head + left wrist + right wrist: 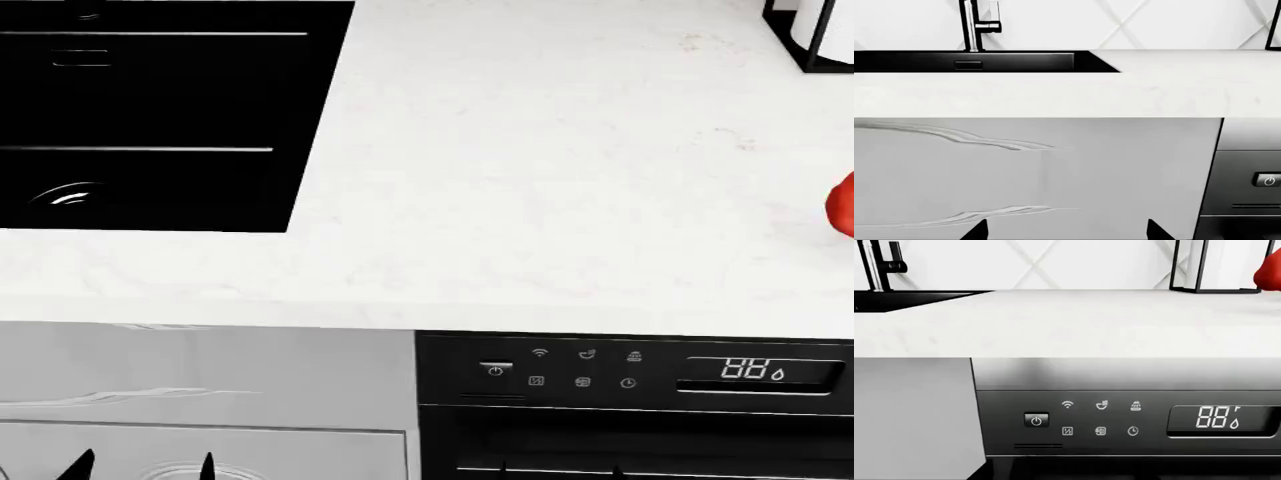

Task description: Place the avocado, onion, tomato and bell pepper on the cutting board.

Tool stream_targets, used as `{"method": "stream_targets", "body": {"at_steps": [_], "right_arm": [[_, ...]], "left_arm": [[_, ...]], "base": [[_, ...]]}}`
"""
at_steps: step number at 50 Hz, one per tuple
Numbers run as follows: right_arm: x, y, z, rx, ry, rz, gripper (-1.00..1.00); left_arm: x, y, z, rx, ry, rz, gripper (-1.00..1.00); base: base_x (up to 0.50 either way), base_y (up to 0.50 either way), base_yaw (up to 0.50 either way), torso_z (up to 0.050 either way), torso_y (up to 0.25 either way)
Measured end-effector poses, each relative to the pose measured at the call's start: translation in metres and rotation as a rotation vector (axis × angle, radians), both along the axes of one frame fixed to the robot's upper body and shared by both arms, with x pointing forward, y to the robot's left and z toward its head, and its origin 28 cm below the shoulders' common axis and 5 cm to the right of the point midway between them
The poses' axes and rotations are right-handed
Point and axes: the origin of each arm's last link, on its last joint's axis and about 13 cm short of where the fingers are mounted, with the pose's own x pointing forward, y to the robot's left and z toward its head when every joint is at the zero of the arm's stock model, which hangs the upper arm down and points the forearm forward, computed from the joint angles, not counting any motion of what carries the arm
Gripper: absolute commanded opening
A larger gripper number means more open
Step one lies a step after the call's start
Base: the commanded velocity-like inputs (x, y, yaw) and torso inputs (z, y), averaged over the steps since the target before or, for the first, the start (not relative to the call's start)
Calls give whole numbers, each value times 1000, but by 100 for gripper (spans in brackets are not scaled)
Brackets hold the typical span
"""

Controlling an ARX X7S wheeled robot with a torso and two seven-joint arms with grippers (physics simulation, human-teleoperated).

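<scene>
Red produce: I saw only a sliver of a smooth red thing (842, 205) cut off by the head view's edge. It sat on the countertop, forward of and well off to the right of the right gripper. I could not tell whether it was the tomato or the bell pepper.
Same item, right wrist: it showed as a red bulge (1270, 271) at the frame border, higher than the gripper and far beyond it, just beside a black-framed stand (1197, 266).
Other task things: none showed in any of my three views.
Left wrist only: this view gave no red at all. It showed the faucet (973, 25) behind the black sink (987, 61), both higher than the left gripper and beyond it.
Left gripper: (1067, 231) two dark fingertips (978, 230) poked in from the frame edge, spread wide with nothing between them, so I read it as released. The head view showed the same pair of tips (144, 466) low in front of the grey cabinet door (200, 380).
Right gripper: I could not tell its state; it faced the dishwasher panel (1121, 420) and its tips were lost against the dark front.
Countertop: white marble (534, 180) lay higher than both grippers, which were level with the cabinet fronts under its edge.
Panel: the display reading 88 (750, 370) showed in the head and right wrist views; the left wrist caught only the power button (1268, 180).
</scene>
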Motion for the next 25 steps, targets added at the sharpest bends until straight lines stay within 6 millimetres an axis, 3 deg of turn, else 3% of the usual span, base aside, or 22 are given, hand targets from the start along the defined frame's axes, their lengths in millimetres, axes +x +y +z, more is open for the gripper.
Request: {"method": "stream_targets", "body": {"at_steps": [25], "right_arm": [[0, 1, -1, -34, -7, -1, 100]], "left_arm": [[1, 1, 1, -12, -13, 4, 100]], "base": [[0, 27, 0, 0, 0]]}}
